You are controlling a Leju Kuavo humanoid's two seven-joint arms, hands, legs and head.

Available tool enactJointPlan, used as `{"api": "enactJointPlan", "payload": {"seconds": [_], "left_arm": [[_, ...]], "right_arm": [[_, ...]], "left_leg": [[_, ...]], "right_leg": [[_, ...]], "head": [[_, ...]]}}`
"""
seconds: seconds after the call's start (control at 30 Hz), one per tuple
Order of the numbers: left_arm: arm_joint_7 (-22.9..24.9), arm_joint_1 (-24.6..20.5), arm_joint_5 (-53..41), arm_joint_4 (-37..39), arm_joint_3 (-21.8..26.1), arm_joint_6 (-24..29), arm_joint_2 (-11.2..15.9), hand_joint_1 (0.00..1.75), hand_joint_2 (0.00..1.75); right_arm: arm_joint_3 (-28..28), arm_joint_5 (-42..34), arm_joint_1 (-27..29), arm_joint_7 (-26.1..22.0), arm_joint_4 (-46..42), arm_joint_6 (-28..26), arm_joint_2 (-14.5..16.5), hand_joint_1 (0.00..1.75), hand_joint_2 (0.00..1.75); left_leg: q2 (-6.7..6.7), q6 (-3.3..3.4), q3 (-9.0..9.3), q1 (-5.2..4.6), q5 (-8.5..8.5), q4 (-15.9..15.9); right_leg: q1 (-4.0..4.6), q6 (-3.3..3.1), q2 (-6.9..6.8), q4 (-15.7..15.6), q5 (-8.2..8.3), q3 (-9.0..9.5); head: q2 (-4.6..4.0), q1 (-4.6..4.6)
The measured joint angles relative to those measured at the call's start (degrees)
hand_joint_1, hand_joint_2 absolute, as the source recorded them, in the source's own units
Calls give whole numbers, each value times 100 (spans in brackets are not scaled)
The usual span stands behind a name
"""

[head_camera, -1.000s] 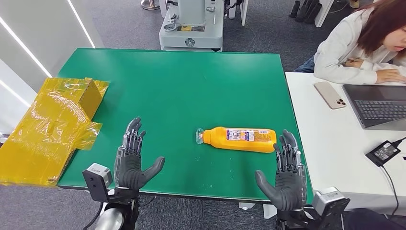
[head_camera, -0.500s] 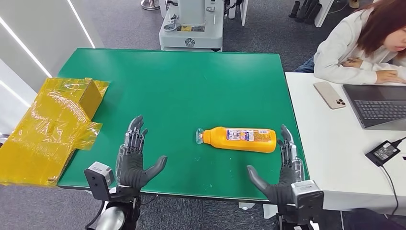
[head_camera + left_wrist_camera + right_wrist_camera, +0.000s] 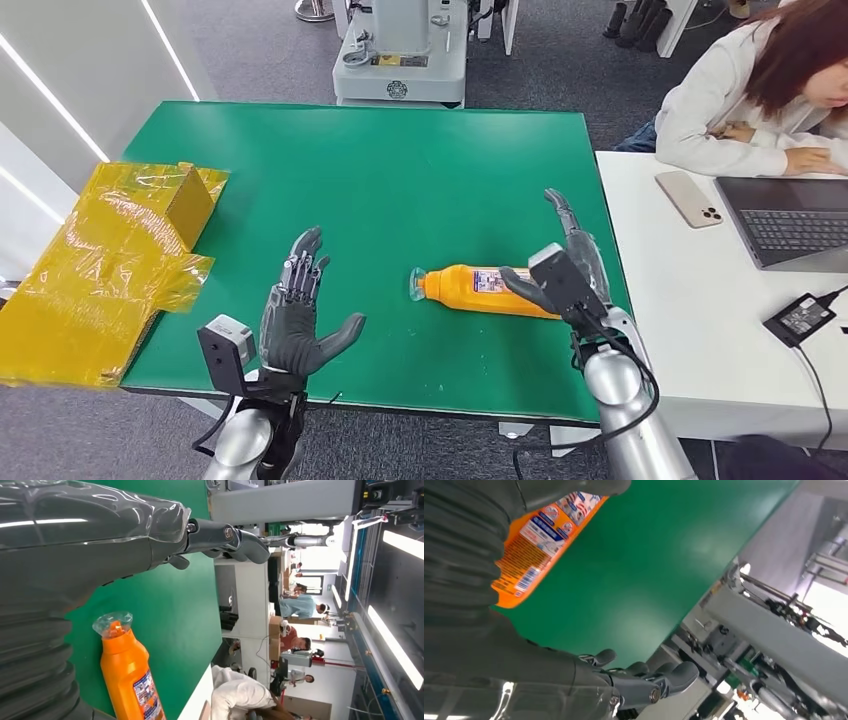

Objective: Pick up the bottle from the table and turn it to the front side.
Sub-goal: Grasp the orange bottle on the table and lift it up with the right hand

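An orange bottle point(image 3: 470, 287) with a clear cap and a printed label lies on its side on the green table point(image 3: 380, 180), cap pointing to the robot's left. My right hand point(image 3: 568, 262) hovers over the bottle's base end, fingers spread, thumb across the label, not closed on it. In the right wrist view the bottle's label point(image 3: 541, 537) sits right by the hand point(image 3: 499, 670). My left hand point(image 3: 300, 320) is open, palm up-turned, near the table's front edge, left of the bottle. The left wrist view has the bottle point(image 3: 127, 672) beside the open hand point(image 3: 90, 545).
Yellow taped flattened cardboard point(image 3: 105, 265) overhangs the green table's left edge. A white desk point(image 3: 700, 330) adjoins on the right with a phone point(image 3: 689, 197), a laptop point(image 3: 790, 220) and a black charger point(image 3: 800, 318); a person point(image 3: 760, 90) sits there. A grey machine point(image 3: 400, 50) stands behind.
My right hand has come down from the table's front edge and moved forward over the bottle's base end. My left hand has shifted slightly forward and right. The bottle lies where it was.
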Motion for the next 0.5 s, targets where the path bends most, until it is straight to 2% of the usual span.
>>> {"api": "enactJointPlan", "payload": {"seconds": [0.13,0.4,0.5], "left_arm": [[-7,-151,69,209,-77,-20,51,0,175],[2,-318,177,438,-161,-39,127,0,175],[12,-373,259,530,-197,-55,153,0,175]], "right_arm": [[269,-142,-760,172,1015,331,-225,0,175],[1008,11,-1828,717,2461,1059,-510,0,175],[1375,61,-2098,862,2885,1519,-632,0,175]], "left_leg": [[-4,-1,-1,1,2,1],[-4,-3,-8,1,0,0],[-5,-3,-9,0,0,1]], "right_leg": [[0,1,-2,0,0,-1],[1,1,0,1,0,-12],[1,1,-1,1,0,-11]], "head": [[0,1],[0,1],[0,-1]]}}
